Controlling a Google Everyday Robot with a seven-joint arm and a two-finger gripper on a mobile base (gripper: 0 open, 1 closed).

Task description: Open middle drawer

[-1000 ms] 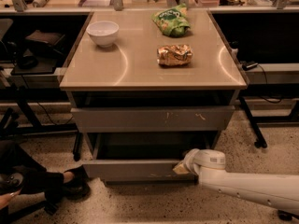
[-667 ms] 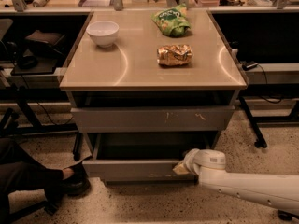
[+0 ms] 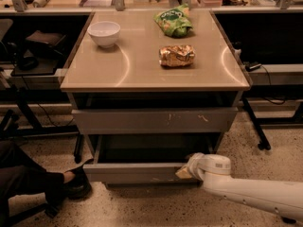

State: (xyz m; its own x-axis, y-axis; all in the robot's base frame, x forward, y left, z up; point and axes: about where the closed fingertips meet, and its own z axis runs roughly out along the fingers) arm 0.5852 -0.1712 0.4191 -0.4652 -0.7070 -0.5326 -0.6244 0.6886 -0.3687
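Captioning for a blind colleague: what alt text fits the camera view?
The gripper sits at the right end of the pulled-out middle drawer, below a scratched drawer front. On the tabletop: a white bowl, a green bag and a gold packet.

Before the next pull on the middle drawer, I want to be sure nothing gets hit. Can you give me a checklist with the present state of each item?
1. Gripper at the right end of the middle drawer front: ok.
2. Drawer already partly out, its dark inside showing: ok.
3. Firm hold on the front: cannot tell.
4. Floor by the drawer's left corner free: not ok, a person's shoe is close to it.
5. Bowl, green bag and gold bag lie back from the front edge of the tabletop: ok.
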